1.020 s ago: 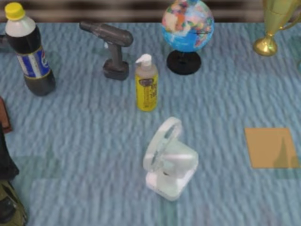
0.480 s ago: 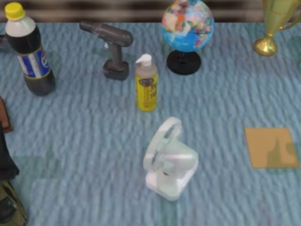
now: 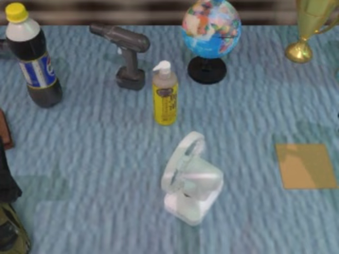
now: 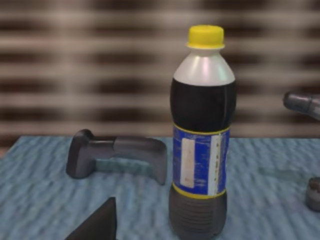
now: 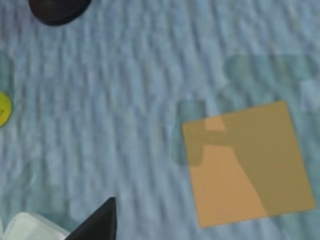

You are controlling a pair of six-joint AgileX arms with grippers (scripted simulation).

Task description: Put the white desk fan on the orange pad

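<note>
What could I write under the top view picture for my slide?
White desk fan stands mid-table, apart from the bare orange pad at the right edge.

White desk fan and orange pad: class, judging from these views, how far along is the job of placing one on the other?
Nothing is done yet. The white desk fan stands mid-table, apart from the bare orange pad at the right. No gripper holds it. Grasping, carrying and placing all remain.

No legible text: cola bottle (image 3: 33, 58) label and yellow pump bottle (image 3: 165, 97) label print unreadable.
</note>
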